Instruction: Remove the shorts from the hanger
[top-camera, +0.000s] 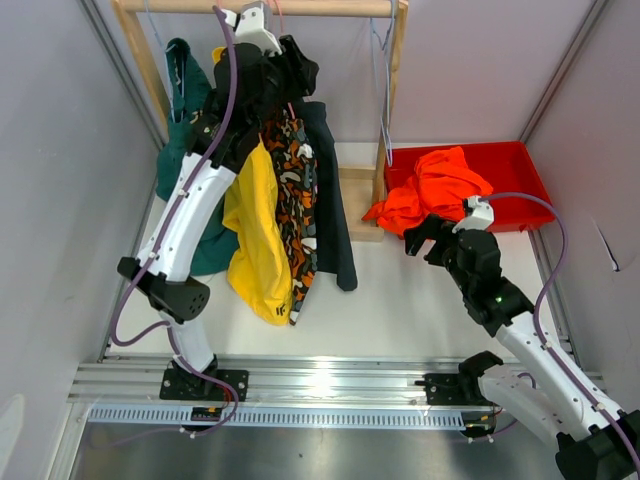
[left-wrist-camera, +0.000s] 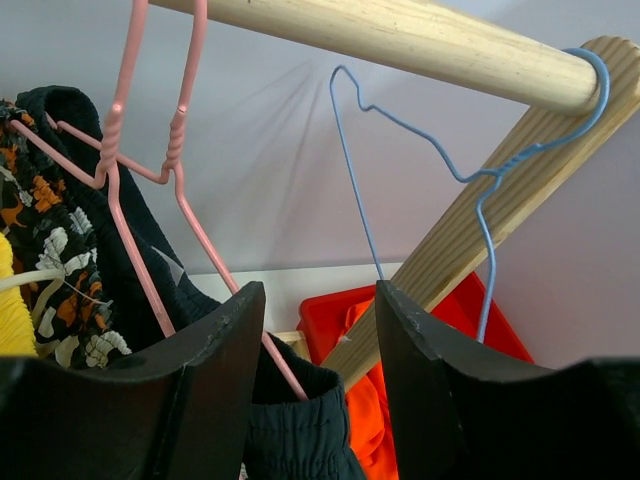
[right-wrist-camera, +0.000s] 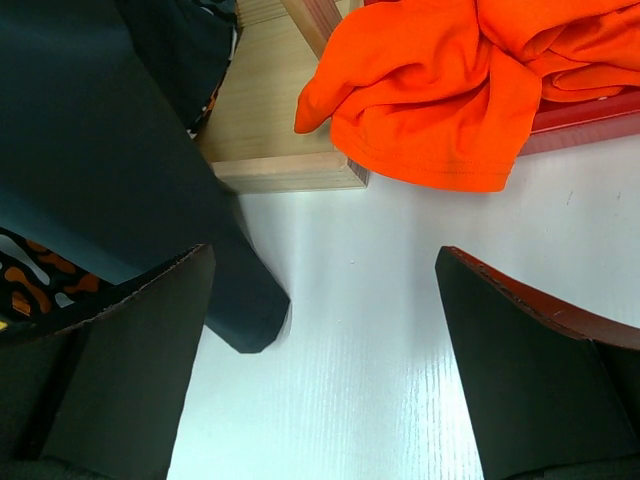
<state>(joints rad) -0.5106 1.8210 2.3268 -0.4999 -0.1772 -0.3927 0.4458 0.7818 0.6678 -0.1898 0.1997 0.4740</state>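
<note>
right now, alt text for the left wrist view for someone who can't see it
The left end effector stands open around the wire of a pink hanger, above the elastic waist of the black shorts. Patterned shorts hang at left; a bare blue hanger hooks the wooden rail at right, above orange shorts in a red bin.

White table (top-camera: 400, 300), grey walls (top-camera: 50, 150) (plain).

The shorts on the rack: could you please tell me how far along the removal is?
Done: the bright orange shorts lie across the red bin, and a blue hanger hangs bare. In hand: the left gripper is at the rail, jaws either side of a pink hanger above the black shorts. Remaining: those, the patterned shorts, yellow shorts and dark green shorts, all hanging. The right gripper is open, empty.
</note>
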